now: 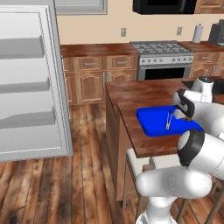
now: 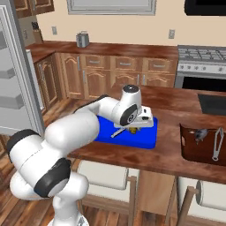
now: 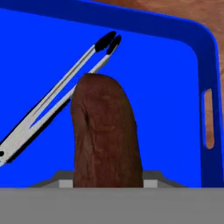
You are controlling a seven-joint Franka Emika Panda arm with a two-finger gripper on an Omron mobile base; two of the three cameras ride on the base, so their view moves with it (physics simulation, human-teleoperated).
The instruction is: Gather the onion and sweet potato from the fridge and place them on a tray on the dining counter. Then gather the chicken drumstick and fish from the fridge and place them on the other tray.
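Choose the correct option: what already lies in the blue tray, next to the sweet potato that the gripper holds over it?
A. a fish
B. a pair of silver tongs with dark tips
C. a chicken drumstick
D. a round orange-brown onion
B. In the hand view, silver tongs with dark tips lie on the blue tray beside the sweet potato.

Dark brown sweet potato (image 3: 106,131), bright blue tray (image 3: 175,87), silver tongs (image 3: 57,96) with black tips, reddish-brown dining counter (image 2: 176,154)

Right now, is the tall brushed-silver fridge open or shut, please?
Open: the fridge door is swung wide, showing its white inside and grey shelves.
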